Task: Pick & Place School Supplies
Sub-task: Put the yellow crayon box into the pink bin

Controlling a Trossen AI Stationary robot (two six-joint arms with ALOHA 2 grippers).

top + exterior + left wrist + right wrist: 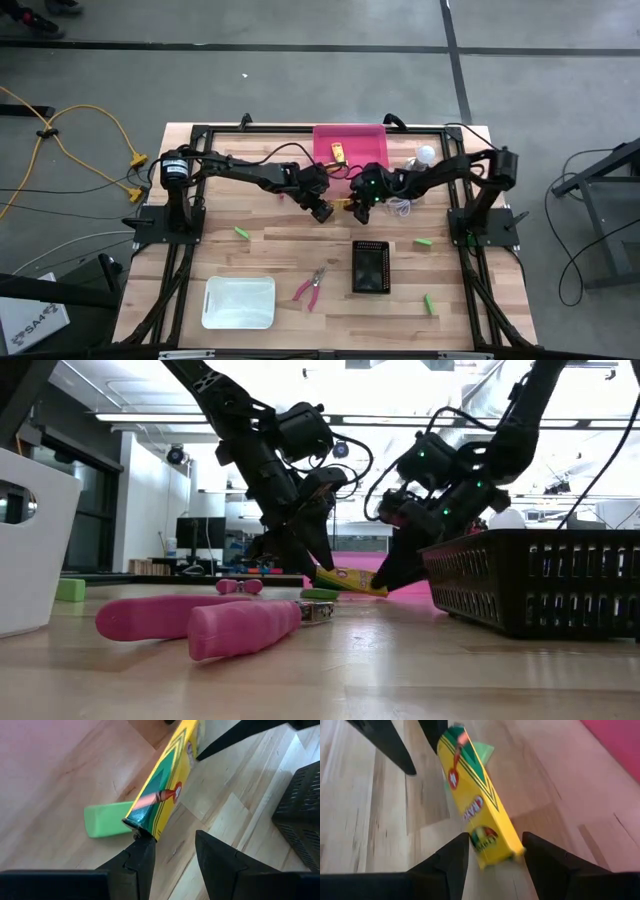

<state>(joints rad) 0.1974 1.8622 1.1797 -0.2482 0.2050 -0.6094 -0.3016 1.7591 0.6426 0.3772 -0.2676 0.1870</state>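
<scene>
- Wooden table (300,250) on a grey floor, with two dark arms meeting near its middle, just in front of a pink bin (350,145).
- Left gripper (172,852) stands with its fingers apart; one finger touches the near end of a yellow crayon box (162,790), and whether it grips is unclear.
- Right gripper (492,857) faces it, jaws spread wide on either side of the box's other end.
- Crayon box lies tilted between the two grippers, one end raised off the wood in the low view.
- Green block (107,820) lies on the table just under and beside the box.
- Black basket (370,268) sits nearer the front, pink pliers (310,287) to its left.
- White tray (240,302) rests at the front left.
- Three more green blocks lie scattered on the table, and a second crayon box sits in the pink bin.
</scene>
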